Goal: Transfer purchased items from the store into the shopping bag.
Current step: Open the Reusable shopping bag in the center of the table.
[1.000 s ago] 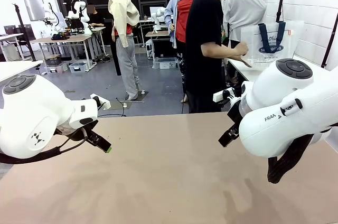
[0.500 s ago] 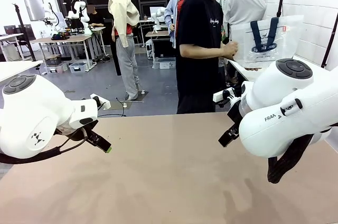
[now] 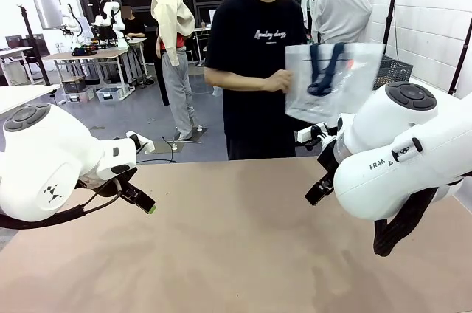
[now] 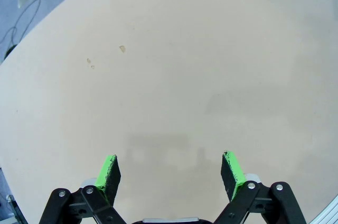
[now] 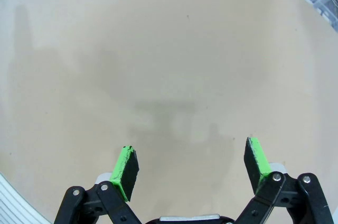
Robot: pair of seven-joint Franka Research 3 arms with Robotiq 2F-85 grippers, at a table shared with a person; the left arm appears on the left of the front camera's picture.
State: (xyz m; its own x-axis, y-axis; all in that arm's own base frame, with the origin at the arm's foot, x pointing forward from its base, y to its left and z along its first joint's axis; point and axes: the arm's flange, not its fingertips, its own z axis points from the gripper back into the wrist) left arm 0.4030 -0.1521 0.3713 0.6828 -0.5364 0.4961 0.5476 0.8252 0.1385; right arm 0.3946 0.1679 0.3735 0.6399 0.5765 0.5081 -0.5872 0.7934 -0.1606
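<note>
Person in a black T-shirt (image 3: pixel 254 47) stands at the far side of the counter (image 3: pixel 236 246), at 12 o'clock from the robot. One hand (image 3: pixel 279 80) grips the shopping bag (image 3: pixel 346 84) at its left edge and holds it up in the air at about 1 o'clock, above the far counter edge and not touching it. The bag is translucent and whitish, with its flat face toward the robot and its navy strap handles (image 3: pixel 324 69) drooping down the front. Whether anything is inside, cannot tell.

A dark grey basket (image 3: pixel 396 71) with slotted sides peeks out just past the bag's right edge, at 2 o'clock and farther back. Its contents can't be made out.

Left claw (image 4: pixel 171 167) is released: green pads (image 4: pixel 107 171) wide apart, nothing between them, hanging over bare counter. Small specks (image 4: pixel 122 48) show on the surface at 11 o'clock in the left wrist view. In the front view it sits at 9 o'clock (image 3: pixel 140 198), low over the counter.

Right claw (image 5: pixel 193 163) is also released: pads (image 5: pixel 125 167) spread, gap empty, tan counter below with the claw's own shadow on it. In the front view it sits at 3 o'clock (image 3: pixel 318 190), under the bag and well apart from it.
</note>
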